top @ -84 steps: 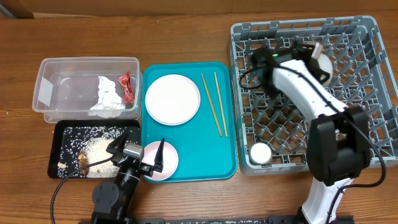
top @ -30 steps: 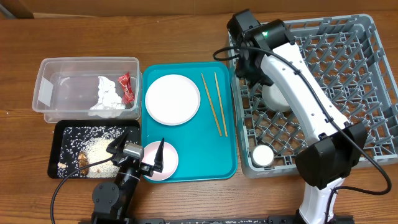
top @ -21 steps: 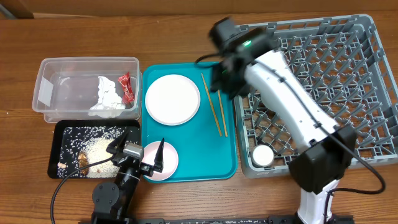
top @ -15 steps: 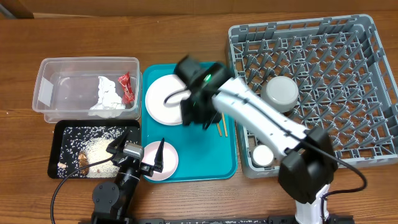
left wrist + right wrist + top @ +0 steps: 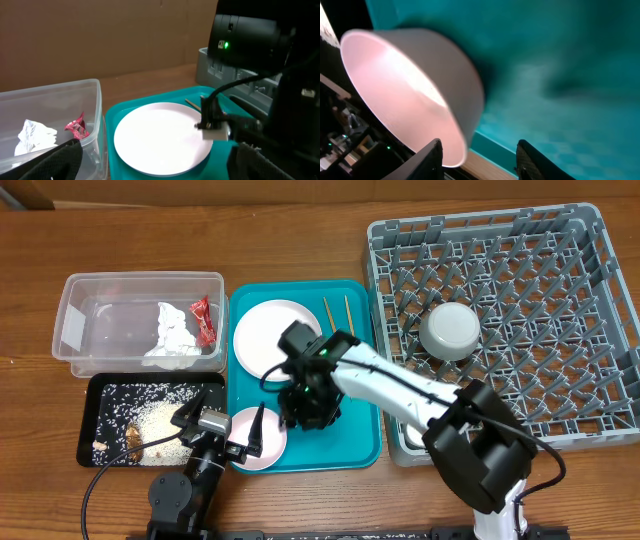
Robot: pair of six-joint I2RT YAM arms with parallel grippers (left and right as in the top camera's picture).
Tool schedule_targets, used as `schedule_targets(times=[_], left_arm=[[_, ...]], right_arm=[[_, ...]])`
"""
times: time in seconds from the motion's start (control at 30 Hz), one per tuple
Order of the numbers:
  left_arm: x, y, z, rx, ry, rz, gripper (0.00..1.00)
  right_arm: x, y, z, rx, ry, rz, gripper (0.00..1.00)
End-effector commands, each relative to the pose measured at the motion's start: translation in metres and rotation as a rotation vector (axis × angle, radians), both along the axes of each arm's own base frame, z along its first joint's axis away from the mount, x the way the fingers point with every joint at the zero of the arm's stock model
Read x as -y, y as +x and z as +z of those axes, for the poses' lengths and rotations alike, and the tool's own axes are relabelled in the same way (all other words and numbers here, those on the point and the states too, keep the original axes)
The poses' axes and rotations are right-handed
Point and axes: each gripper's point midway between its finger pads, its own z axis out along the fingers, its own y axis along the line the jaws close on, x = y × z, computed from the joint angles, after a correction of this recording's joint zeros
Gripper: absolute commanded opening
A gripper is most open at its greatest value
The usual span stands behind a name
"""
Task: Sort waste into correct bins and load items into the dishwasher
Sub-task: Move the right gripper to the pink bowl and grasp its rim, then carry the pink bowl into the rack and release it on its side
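My right gripper (image 5: pixel 300 412) is open and low over the teal tray, beside the smaller pinkish-white plate (image 5: pixel 270 442). In the right wrist view the plate's rim (image 5: pixel 415 95) sits just ahead of the open jaws (image 5: pixel 480 160), nearer the left finger. My left gripper (image 5: pixel 222 423) is open and empty at the tray's front left corner. The large white plate (image 5: pixel 265 335) lies on the tray and shows in the left wrist view (image 5: pixel 160 145). Two chopsticks (image 5: pixel 347 308) are mostly hidden under my right arm. The grey-white bowl (image 5: pixel 450 330) sits upside down in the grey dish rack (image 5: pixel 560 240). The cup is hidden.
The clear tub (image 5: pixel 100 310) holds the white napkin (image 5: pixel 172 335) and red wrapper (image 5: pixel 203 320). The black tray (image 5: pixel 105 395) holds rice scraps (image 5: pixel 155 420). The teal tray (image 5: pixel 355 445) lies between the bins and the rack. My right arm spans the tray's right half.
My right arm left the bowl in the rack and swung left and down across the teal tray to the small pinkish plate. The left arm has not moved.
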Motion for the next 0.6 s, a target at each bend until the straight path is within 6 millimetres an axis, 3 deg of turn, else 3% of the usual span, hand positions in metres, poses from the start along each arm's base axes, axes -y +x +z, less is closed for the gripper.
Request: schedule_targets(times=[0.0,0.1,0.27,0.3,0.47,0.57], left_arm=[[0.000,0.000,-0.001,0.004,0.008,-0.002,1.00],[0.000,0.000,-0.001,0.004,0.008,-0.002,1.00],[0.000,0.000,-0.001,0.004,0.008,-0.002,1.00],[0.000,0.000,-0.001,0.004,0.008,-0.002,1.00],[0.000,0.000,-0.001,0.004,0.008,-0.002,1.00],[0.000,0.000,-0.001,0.004,0.008,-0.002,1.00]], right_arm=[[-0.001,-0.009,-0.009,0.039,-0.082,-0.027,0.50],[0.006,-0.003,-0.018,0.072,-0.164,-0.114,0.46],[0.010,0.007,-0.021,0.090,-0.193,-0.186,0.14],[0.013,0.009,-0.022,0.085,-0.203,-0.202,0.04],[0.042,0.028,-0.013,0.136,-0.296,-0.254,0.04],[0.089,0.068,0.026,0.330,-0.437,-0.344,0.04]])
